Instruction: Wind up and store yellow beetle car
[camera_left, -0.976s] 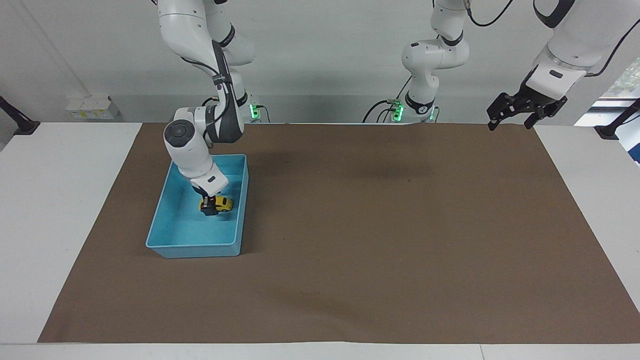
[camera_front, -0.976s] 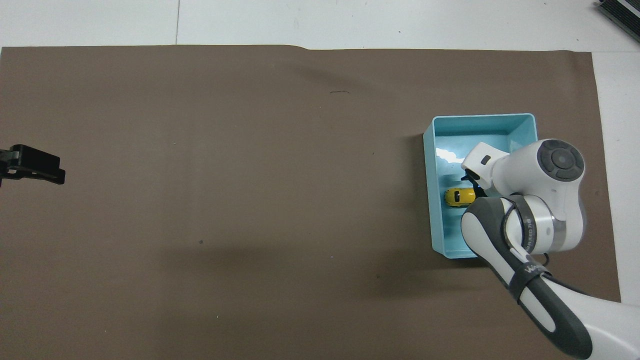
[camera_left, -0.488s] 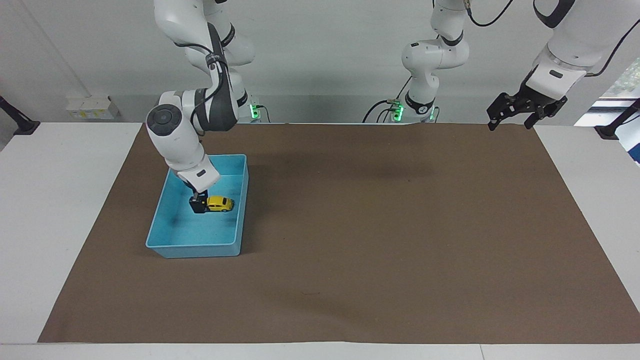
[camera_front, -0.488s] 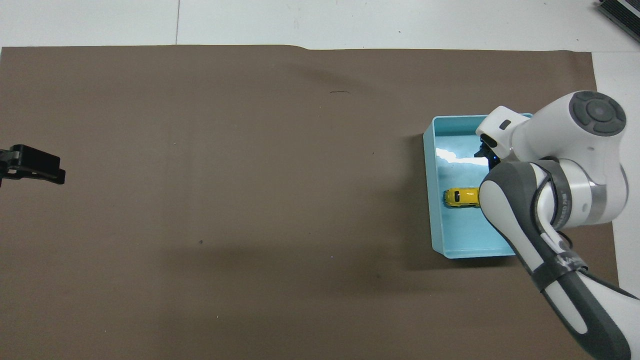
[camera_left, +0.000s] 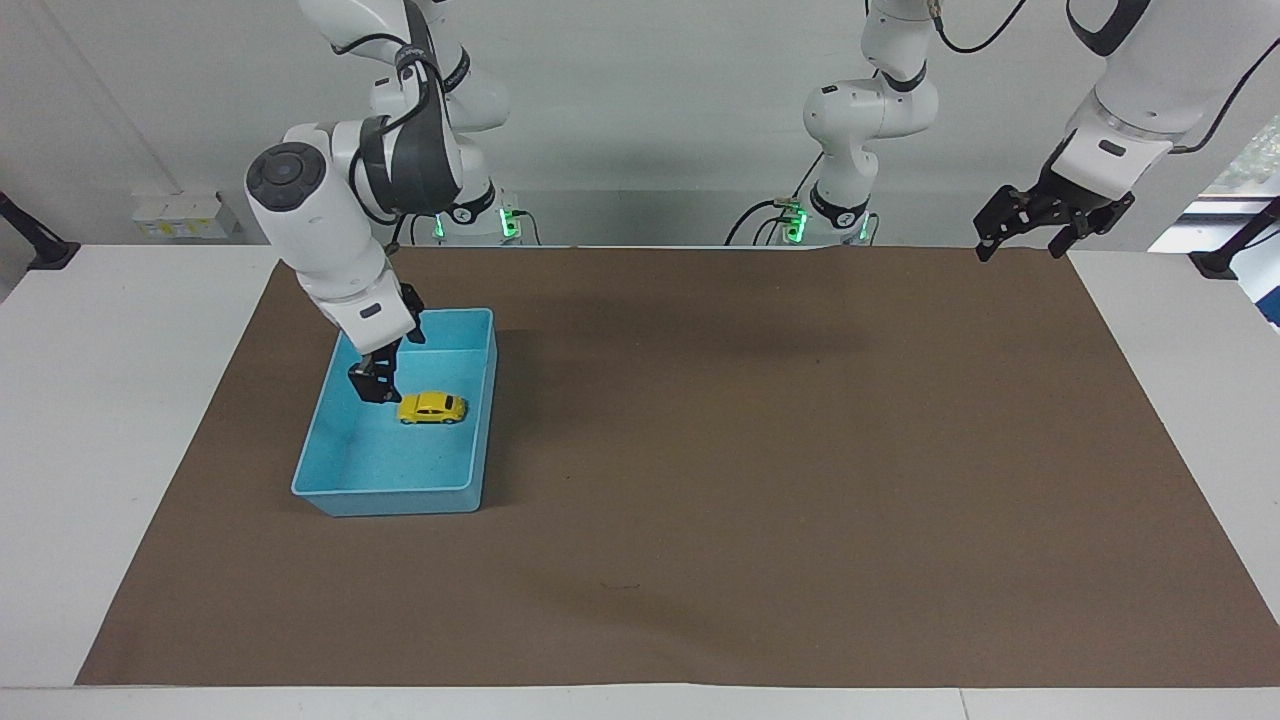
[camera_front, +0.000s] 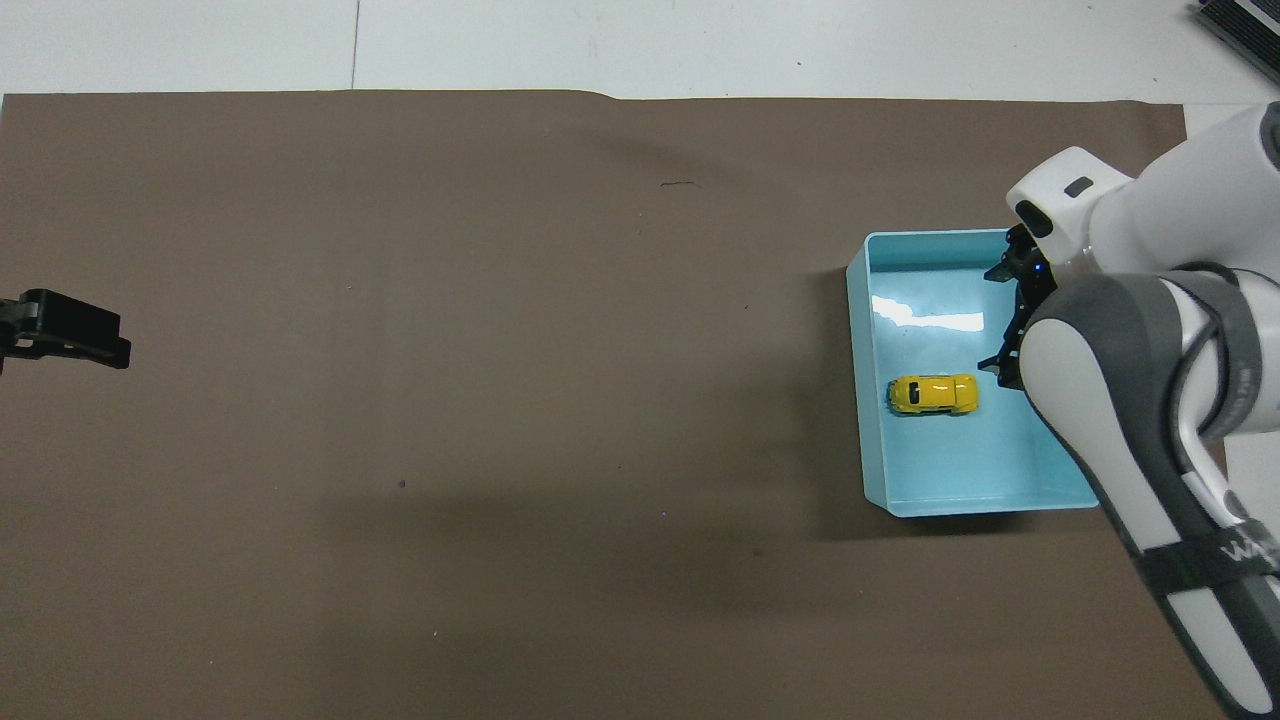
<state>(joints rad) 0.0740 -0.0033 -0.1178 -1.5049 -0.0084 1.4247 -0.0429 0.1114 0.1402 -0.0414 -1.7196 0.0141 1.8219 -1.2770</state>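
The yellow beetle car (camera_left: 432, 407) stands on its wheels on the floor of the blue bin (camera_left: 390, 500), free of any gripper. It also shows in the overhead view (camera_front: 934, 394), inside the bin (camera_front: 868, 440). My right gripper (camera_left: 376, 384) is open and empty, raised over the bin beside the car, toward the right arm's end; in the overhead view (camera_front: 1004, 320) its fingers stand apart. My left gripper (camera_left: 1021, 243) waits in the air, open and empty, over the mat's corner at the left arm's end, and shows at the overhead view's edge (camera_front: 90, 340).
A brown mat (camera_left: 760, 480) covers most of the white table (camera_left: 120, 420). The bin sits on the mat at the right arm's end. The right arm's elbow (camera_front: 1150, 380) hangs over the bin's edge in the overhead view.
My right gripper has let go of the car, opened and lifted up and away from it. The car stays on the bin's floor. The left arm has not moved.
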